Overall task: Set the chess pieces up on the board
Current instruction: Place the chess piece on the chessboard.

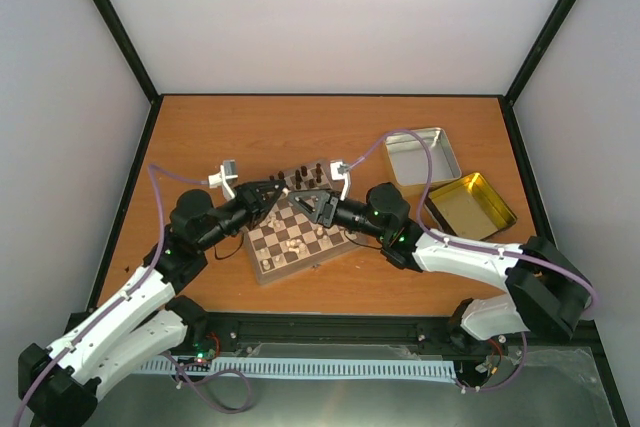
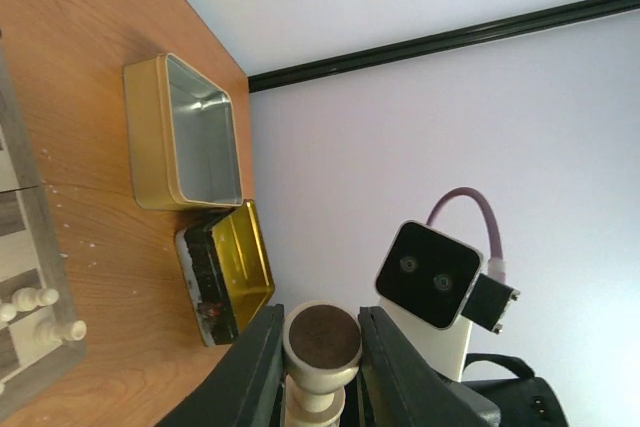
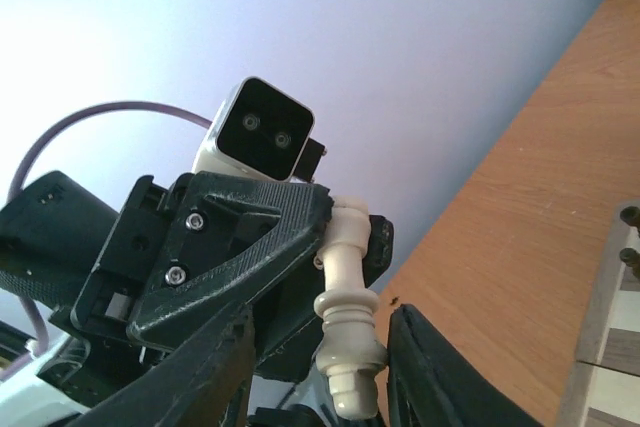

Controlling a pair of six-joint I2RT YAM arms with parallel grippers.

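Left gripper (image 2: 320, 319) is clenched on a cream chess piece (image 2: 322, 339) over the board (image 1: 300, 266), right gripper (image 3: 320, 319) loose around it, so I judge setup partly done, with this piece still unplaced.

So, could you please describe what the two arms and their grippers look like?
The left arm and right arm have white shells and black joints, with a lilac cable looping along each. The left gripper and right gripper are black and angular.
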